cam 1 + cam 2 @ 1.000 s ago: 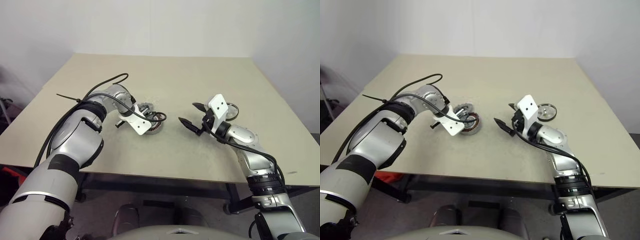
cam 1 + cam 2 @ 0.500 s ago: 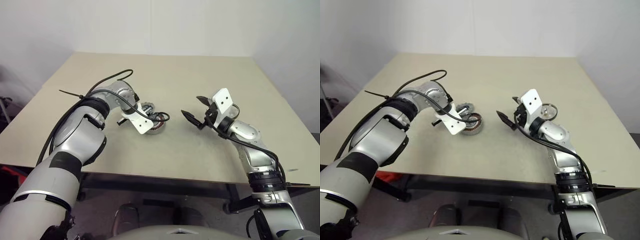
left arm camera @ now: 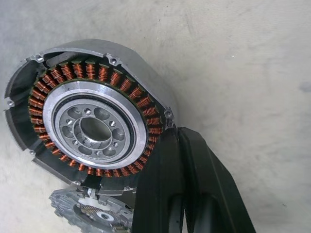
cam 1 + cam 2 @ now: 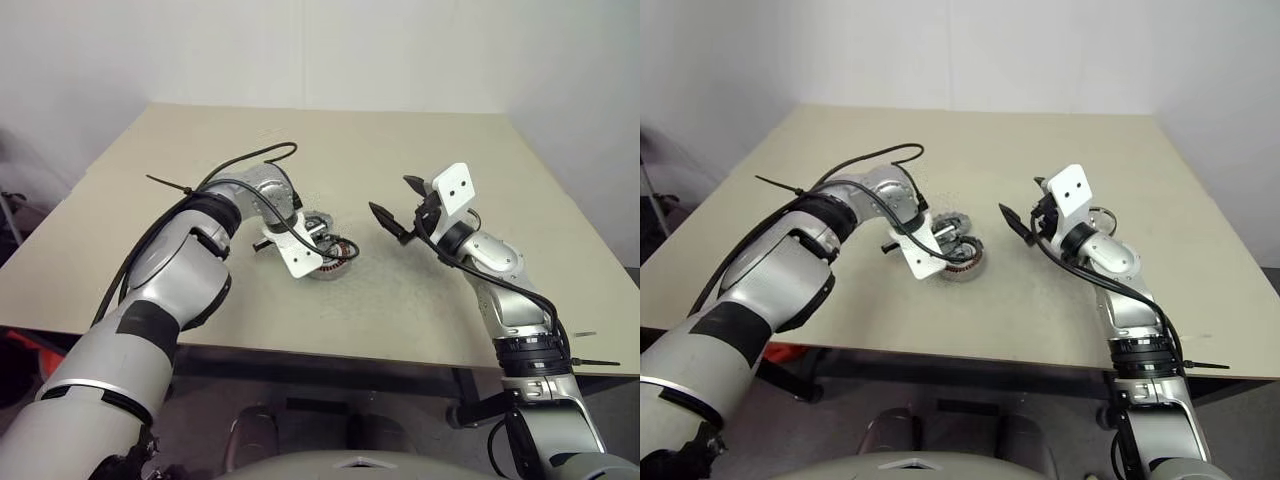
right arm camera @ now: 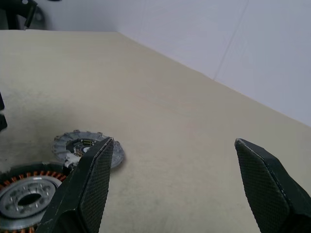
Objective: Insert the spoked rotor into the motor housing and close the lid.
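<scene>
From my head cameras, the beige matte table (image 4: 420, 150) spreads out before me. My left gripper (image 4: 318, 240) points steeply down at the motor housing (image 4: 335, 262), a round silver metal ring lying flat near the middle of the table, partly hidden behind my white wrist plate. My right gripper (image 4: 395, 208) hangs above the table, well apart from the housing on my right side, its two black pointed fingers spread wide with nothing between them. A round silver rotor (image 4: 1102, 222) shows just behind my right wrist, mostly hidden.

Through my left wrist camera, the motor housing (image 3: 87, 121) shows its thin machined aluminium wall, cut away along part of its rim, a full circle of copper-coloured windings and a smooth bright hub plate with small round holes around a dark centre bore. My left fingers (image 3: 189, 189), black and matte, are pressed together, their tips at the outer rim of the housing. A smaller toothed grey disc (image 3: 92, 213) lies just beside the housing.

Through my right wrist camera, my spread fingers (image 5: 92, 184) have finely cross-hatched pads. Beyond them, the copper windings (image 5: 29, 194) and the grey toothed disc (image 5: 85, 145) rest on the lightly grained table.
</scene>
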Action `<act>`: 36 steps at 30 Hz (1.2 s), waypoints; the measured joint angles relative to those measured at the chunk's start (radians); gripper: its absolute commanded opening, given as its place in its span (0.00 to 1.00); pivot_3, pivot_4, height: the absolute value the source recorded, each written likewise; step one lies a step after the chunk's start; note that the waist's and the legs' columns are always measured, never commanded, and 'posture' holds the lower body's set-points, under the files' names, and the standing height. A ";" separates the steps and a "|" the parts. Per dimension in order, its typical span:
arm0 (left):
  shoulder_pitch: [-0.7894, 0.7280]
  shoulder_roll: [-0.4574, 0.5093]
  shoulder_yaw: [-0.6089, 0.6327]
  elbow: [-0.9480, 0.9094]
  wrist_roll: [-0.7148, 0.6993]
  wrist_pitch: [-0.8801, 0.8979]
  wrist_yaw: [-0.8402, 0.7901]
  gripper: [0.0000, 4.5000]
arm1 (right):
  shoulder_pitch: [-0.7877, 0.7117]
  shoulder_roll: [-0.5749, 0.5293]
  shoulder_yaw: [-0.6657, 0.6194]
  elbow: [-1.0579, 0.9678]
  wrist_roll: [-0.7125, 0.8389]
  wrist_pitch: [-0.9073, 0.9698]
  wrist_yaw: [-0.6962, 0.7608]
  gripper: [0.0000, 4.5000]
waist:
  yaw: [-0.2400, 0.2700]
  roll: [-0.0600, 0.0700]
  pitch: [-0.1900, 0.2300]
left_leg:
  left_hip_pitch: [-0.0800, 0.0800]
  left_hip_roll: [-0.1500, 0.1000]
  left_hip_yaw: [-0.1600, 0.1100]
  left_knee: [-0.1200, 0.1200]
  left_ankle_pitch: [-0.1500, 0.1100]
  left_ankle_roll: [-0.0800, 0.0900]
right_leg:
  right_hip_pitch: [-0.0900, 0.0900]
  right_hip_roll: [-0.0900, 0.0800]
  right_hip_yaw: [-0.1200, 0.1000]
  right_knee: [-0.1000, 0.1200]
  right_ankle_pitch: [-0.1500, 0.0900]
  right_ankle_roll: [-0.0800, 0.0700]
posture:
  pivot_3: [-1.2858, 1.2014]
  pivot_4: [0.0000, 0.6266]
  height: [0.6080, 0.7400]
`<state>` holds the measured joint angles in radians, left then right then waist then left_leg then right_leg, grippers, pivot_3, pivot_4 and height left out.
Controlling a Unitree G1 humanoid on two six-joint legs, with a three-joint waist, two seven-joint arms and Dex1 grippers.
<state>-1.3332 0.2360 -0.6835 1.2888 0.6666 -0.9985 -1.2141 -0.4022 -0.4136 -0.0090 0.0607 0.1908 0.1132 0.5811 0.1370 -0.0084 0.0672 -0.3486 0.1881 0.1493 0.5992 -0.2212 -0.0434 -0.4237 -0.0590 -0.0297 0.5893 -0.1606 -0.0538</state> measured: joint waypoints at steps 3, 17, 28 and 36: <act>-0.017 -0.020 -0.021 0.006 0.029 0.008 0.045 0.01 | 0.001 0.004 0.000 -0.001 0.000 0.000 -0.012 1.00 | 0.002 0.000 0.000 | 0.000 0.000 0.000 0.000 0.000 0.000 | 0.000 0.000 0.000 0.000 0.000 0.000 | 0.52 0.00 1.00; -0.059 -0.102 -0.089 0.043 0.141 0.050 0.239 0.01 | 0.055 0.007 -0.018 -0.085 0.000 0.008 -0.059 1.00 | 0.019 0.000 0.000 | 0.000 -0.001 0.000 0.000 0.001 0.002 | 0.000 -0.001 0.000 0.000 0.000 0.001 | 0.52 0.00 1.00; -0.094 -0.144 -0.062 0.045 0.117 0.057 0.285 0.01 | 0.067 0.009 -0.018 -0.096 0.000 0.009 -0.064 1.00 | 0.015 0.000 0.001 | 0.000 -0.001 0.000 0.000 0.001 0.002 | 0.000 -0.001 0.000 0.000 0.000 0.001 | 0.52 0.00 1.00; -0.092 -0.160 -0.056 0.045 0.093 0.031 0.245 0.01 | 0.065 0.013 -0.018 -0.096 0.000 0.009 -0.064 1.00 | 0.016 0.000 0.001 | -0.001 -0.001 0.000 0.000 0.001 0.003 | 0.000 -0.001 0.000 0.000 0.000 0.000 | 0.52 0.00 1.00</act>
<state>-1.4253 0.0763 -0.7395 1.3336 0.7593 -0.9680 -0.9691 -0.3367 -0.4004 -0.0268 -0.0349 0.1904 0.1220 0.5176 0.1533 -0.0088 0.0680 -0.3491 0.1870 0.1493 0.5987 -0.2205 -0.0407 -0.4239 -0.0598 -0.0298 0.5890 -0.1606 -0.0534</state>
